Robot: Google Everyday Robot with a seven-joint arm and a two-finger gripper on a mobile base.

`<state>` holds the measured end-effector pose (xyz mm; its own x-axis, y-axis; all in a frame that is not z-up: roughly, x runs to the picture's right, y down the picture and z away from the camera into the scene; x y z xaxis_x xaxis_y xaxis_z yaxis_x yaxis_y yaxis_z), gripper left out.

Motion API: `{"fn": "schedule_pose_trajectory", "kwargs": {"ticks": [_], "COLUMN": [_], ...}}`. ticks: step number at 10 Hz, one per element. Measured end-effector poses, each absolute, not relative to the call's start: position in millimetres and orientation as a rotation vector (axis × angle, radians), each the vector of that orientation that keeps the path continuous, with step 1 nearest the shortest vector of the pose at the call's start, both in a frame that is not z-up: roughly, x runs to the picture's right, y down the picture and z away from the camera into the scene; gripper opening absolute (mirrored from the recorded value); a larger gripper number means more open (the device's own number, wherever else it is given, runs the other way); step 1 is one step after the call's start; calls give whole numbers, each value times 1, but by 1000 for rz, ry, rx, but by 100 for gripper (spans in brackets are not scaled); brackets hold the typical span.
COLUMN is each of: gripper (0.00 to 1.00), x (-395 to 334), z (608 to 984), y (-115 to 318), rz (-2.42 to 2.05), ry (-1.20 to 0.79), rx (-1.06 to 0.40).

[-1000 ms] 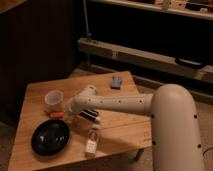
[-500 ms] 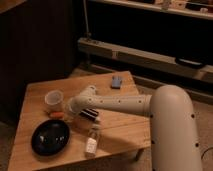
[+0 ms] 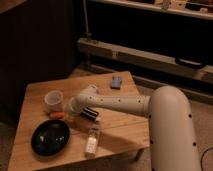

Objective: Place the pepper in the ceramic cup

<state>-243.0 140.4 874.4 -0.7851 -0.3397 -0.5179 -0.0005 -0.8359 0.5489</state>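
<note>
Fingers (image 3: 72, 112) hang beside the pepper (image 3: 58, 115), lying crosswise.

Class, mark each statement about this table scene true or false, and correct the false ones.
1. The pepper lies inside the ceramic cup. False: it lies on the table, between the cup and the black bowl.
2. The black bowl sits nearer the table's front edge than the cup. True.
3. The gripper is over the small blue object. False: it is close beside the pepper, next to the cup.
4. The white bottle is on the table beside the bowl. True.
</note>
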Motion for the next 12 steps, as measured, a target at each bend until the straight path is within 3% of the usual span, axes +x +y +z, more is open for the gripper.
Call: {"fn": "schedule_pose_trajectory", "kwargs": {"ticks": [6, 11, 12], "gripper": [52, 2, 0], "x": [-245, -243, -243], "z": [878, 881, 881], "y": [146, 148, 148], "rz": [-2689, -2685, -2687], "ry": [-845, -851, -851], "rx": [920, 894, 893]}}
